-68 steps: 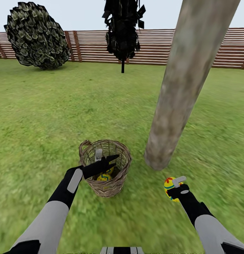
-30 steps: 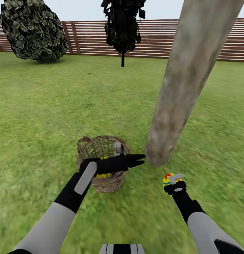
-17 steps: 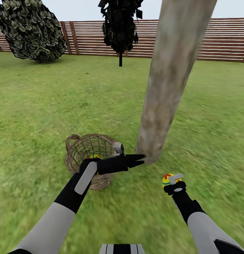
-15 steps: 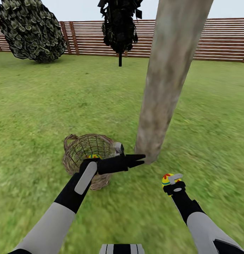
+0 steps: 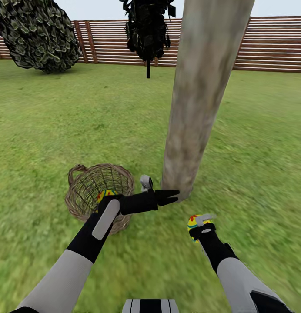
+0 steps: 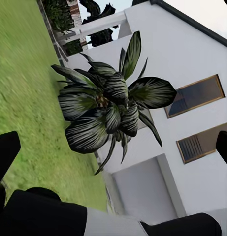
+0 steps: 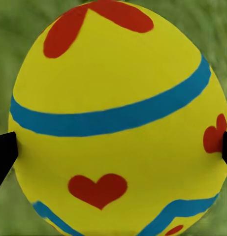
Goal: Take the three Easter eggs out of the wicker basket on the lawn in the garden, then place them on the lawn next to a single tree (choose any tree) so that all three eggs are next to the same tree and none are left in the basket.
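We see flat, even daylight with barely any cast shadows or glare. The lawn [image 5: 46, 108] smears softly toward the head view's edges, and grass behind the egg [image 7: 118, 118] is blurred.

Bush, dark tree and house on view around the yard

Round dark-green bush [image 5: 37, 34] sits at the far left by the slatted wooden fence [image 5: 272, 43], a thin-stemmed black-leaved tree [image 5: 147, 30] stands just before that fence near its middle, and over in the left wrist view a striped, broad-leaved plant [image 6: 111, 110] rises in front of a white house [image 6: 192, 64] with its brown-framed windows [image 6: 194, 96].
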Robot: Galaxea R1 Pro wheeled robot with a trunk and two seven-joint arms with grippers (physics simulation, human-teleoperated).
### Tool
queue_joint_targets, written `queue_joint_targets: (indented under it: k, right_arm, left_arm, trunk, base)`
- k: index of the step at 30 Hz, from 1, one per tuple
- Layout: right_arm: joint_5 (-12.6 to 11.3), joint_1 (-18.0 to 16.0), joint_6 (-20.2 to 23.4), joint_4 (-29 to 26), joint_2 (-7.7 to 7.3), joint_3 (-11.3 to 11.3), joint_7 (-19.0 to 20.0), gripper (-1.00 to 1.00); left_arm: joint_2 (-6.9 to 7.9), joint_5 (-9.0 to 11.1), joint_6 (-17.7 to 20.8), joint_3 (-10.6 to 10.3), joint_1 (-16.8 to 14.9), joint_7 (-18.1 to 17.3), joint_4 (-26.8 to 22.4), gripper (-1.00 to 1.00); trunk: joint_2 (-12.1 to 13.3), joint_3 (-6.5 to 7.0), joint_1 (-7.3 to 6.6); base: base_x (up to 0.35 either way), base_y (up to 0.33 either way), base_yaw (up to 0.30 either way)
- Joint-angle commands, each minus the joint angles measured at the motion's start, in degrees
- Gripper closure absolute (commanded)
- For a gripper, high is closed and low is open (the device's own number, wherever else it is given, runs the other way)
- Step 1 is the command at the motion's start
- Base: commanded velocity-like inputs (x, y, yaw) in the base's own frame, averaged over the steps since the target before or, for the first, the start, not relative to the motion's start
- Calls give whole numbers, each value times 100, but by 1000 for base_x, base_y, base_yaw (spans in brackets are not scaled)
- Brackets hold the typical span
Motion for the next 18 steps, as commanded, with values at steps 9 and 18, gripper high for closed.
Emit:
queue_joint_targets:
  k: [9,18]
  right_arm:
    - [-52,-15,-204,26,172,-42,-19,100]
    - [-485,-24,-180,-24,163,-48,-52,100]
  left_arm:
    - [-29,9,20,-137,-3,-23,-12,-100]
    - [-35,12,22,-181,-3,-23,-16,-100]
  trunk:
    - [-10,-221,14]
    - [-22,-504,37]
  base:
    - [0,0,0]
    - [0,0,0]
